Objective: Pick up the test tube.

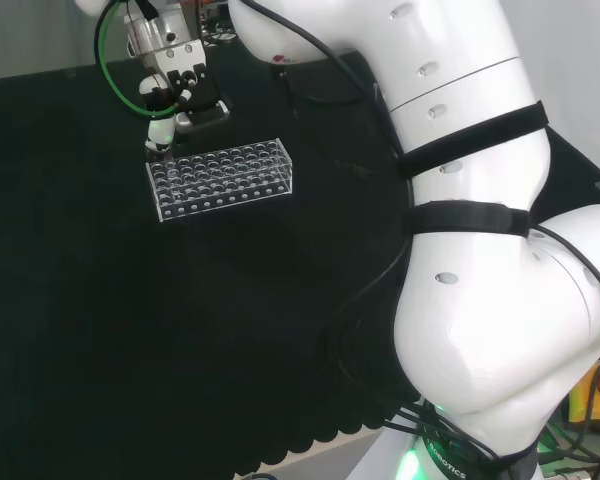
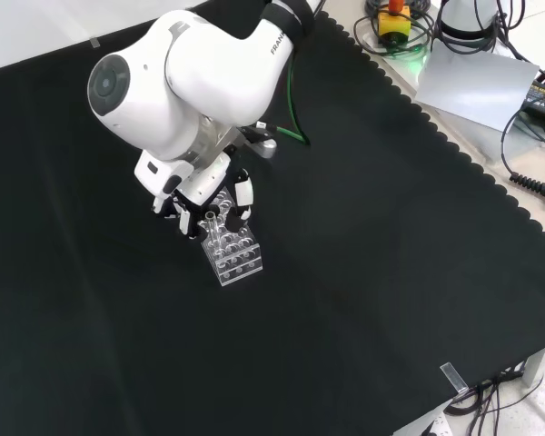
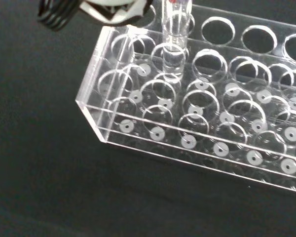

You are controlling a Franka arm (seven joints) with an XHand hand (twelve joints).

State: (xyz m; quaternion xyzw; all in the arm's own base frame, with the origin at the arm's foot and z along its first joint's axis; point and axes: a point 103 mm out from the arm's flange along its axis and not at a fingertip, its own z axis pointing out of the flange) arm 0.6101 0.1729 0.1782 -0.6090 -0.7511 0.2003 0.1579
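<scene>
Hand point(image 2: 204, 204) positioned over far end of clear rack point(image 1: 222, 178), fingers curled down around test tube point(image 3: 175, 42). Tube upright beneath palm, lower end within a rack hole. Rack resting on black cloth point(image 2: 363, 272) below hand.

Dark lettering on white robot arm's upper link point(image 2: 274, 41), front view, cut off by the link's curve. White lettering on black base ring point(image 1: 450, 462), head view. Both brand print, nothing else legible.
</scene>
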